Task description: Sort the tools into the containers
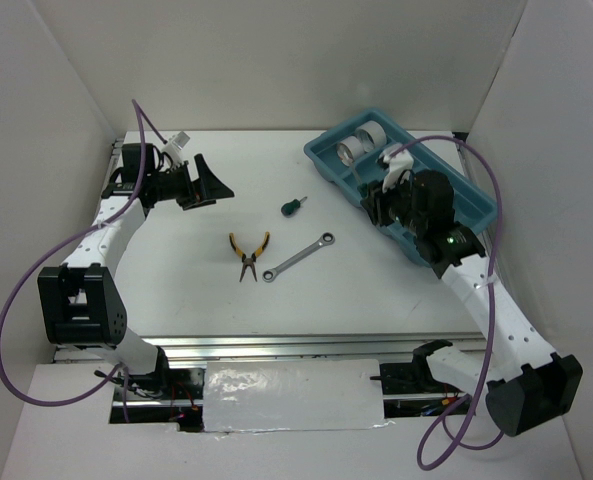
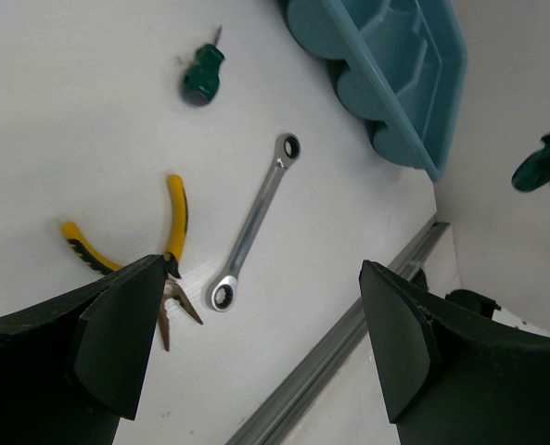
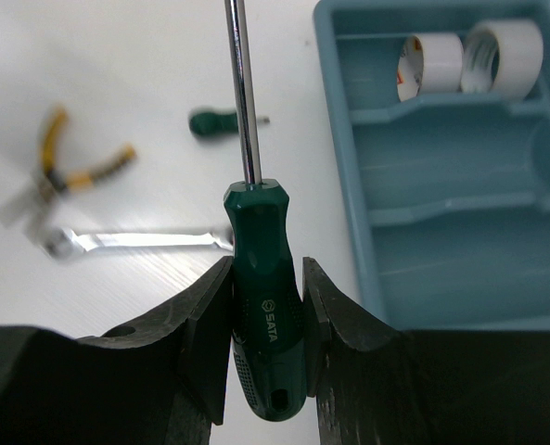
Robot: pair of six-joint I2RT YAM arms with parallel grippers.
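Readable text: "SATA" in white on the green handle of the long screwdriver (image 3: 259, 232), with a small logo above it. Red print inside the core of the white tape roll (image 3: 432, 63) is too small to read. No marking legible on the wrench (image 2: 256, 222).

My right gripper (image 3: 265, 306) is clamped on that handle, a finger pressing each side. The screwdriver is held up over the teal tray (image 3: 344, 139). Its shaft points toward the tray's tape end. The tip is cut off by the frame edge. In the top view my own wrist hides only part of the tool.

Both rolls stand on edge in the tray's end compartment, with the second tape roll (image 3: 511, 46) beside the white one.

My left gripper (image 2: 261, 306) is spread wide and holds nothing, well apart from the tray.

The short screwdriver (image 1: 292, 207) lies on the table, tip toward the tray. The wrench lies diagonal, one ring end toward the tray, between the tray and the pliers (image 1: 248, 250). The pliers have yellow handles splayed and the nose pointing away from the tray. They are partly hidden behind my left finger in the left wrist view and blurred in the right wrist view.
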